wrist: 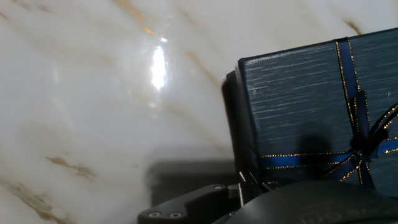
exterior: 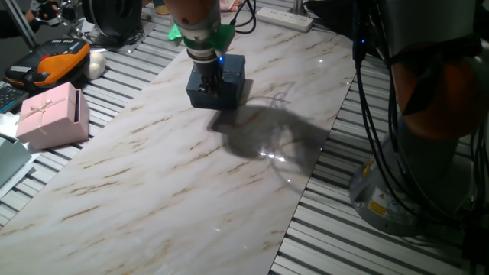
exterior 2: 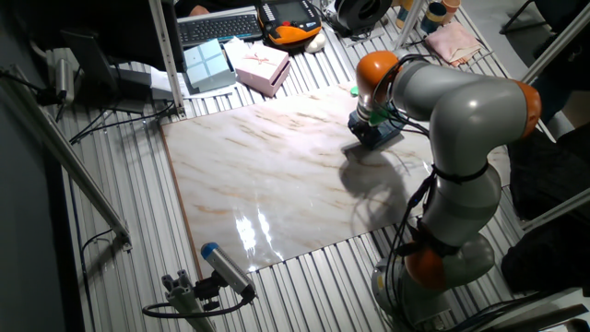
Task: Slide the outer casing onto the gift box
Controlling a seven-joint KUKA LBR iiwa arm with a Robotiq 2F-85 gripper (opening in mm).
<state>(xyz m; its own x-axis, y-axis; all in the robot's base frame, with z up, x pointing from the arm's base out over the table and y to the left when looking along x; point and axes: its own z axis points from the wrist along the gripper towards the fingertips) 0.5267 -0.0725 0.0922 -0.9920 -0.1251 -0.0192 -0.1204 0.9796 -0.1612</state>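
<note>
I am steering a large grey-and-orange arm (exterior 2: pixel 461 120) that reaches over a marble tabletop (exterior: pixel 191 176). Directly under my gripper (exterior: pixel 208 80) sits the outer casing (exterior: pixel 229 82), a dark navy square cover, and the hand is down on its top face. I cannot tell from any view whether the fingers are apart, together or clamped on something; the wrist and the casing partly hide them.

To do this step well, I judge I should push flat and straight along the casing's open side, keeping it level so no edge jams on the gift box (wrist: pixel 230 124), and press lightly enough that the pair does not skate across the smooth marble.

The hand view alone shows the fit: just left of the hand, a thin dark edge of the gift box peeks out beside the casing, so the sleeve looks nearly but not fully home. It also shows the blue, gold-edged ribbon bow (wrist: pixel 364 146) beneath the hand. The fixed views show what it misses: a pink bow-topped box (exterior: pixel 52 116) well away from the hand, off the marble.
</note>
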